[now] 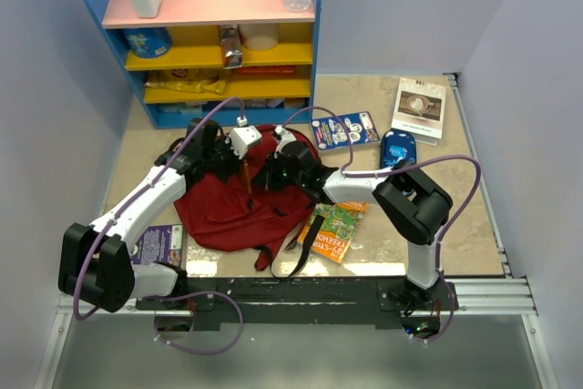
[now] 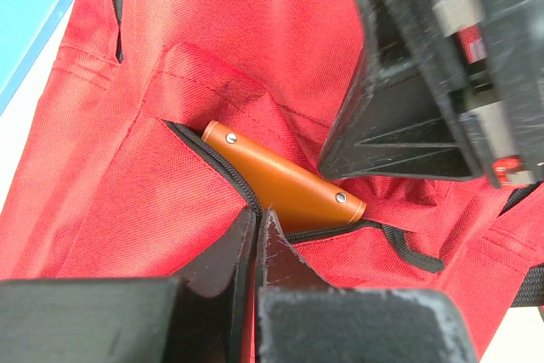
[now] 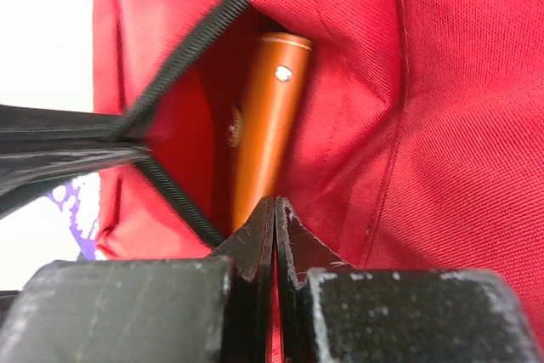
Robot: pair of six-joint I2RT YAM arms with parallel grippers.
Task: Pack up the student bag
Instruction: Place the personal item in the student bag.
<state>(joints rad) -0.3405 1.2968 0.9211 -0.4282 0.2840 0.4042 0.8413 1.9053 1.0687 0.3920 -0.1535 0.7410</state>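
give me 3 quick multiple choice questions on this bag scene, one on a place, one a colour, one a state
1. Where is the orange case? A partly in a pocket of the student bag B lying apart from the bag C zipped out of sight
2. What colour is the student bag? A blue B green C red
3. How is the right gripper? A wide open B shut against the orange case C out of view
Answers: 1 A, its end pokes from the open zip. 2 C, red cloth fills both wrist views. 3 B, its fingers press together against the orange case.
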